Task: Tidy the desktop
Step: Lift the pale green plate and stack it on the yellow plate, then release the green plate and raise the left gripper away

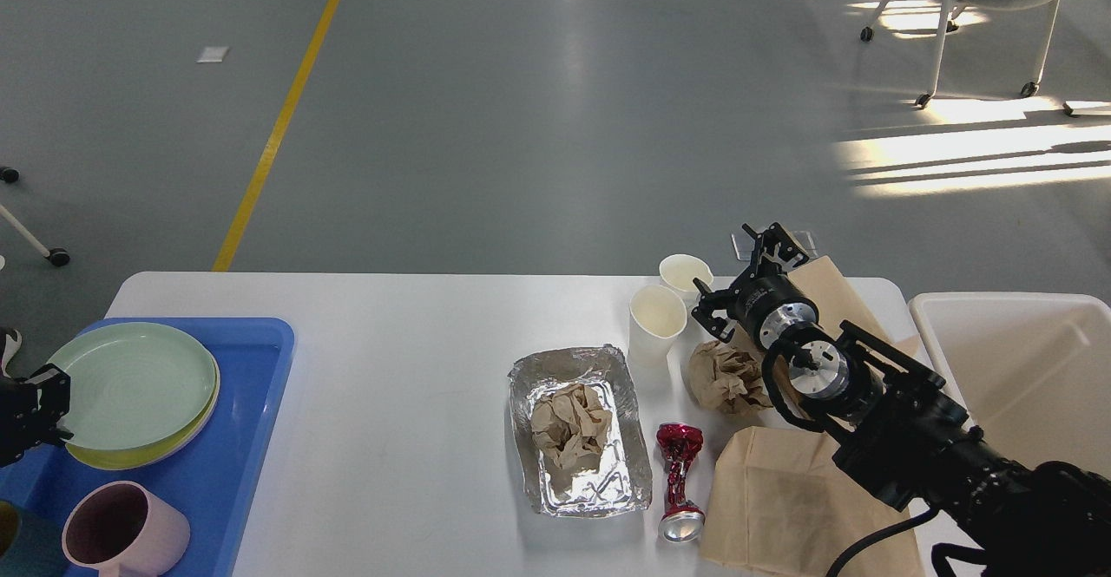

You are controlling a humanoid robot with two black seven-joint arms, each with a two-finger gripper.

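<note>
The white desktop [391, 369] carries litter on its right half: a foil tray [621, 490] with crumpled paper [568, 425], a crushed red can [679, 481], two paper cups [657, 321] [684, 273], a crumpled brown paper ball [727, 377] and flat brown paper bags [798, 499]. My right gripper [738, 275] is open and empty, hovering just right of the cups. My left gripper [35, 408], at the left edge, is shut on the rim of a green plate [130, 382], which it holds just above a yellow plate [147, 454].
A blue tray [252, 438] on the desktop's left end holds the yellow plate and a pink mug [121, 529]. A white bin [1024, 360] stands beyond the right edge. A wheeled chair [981, 4] stands far back on the floor.
</note>
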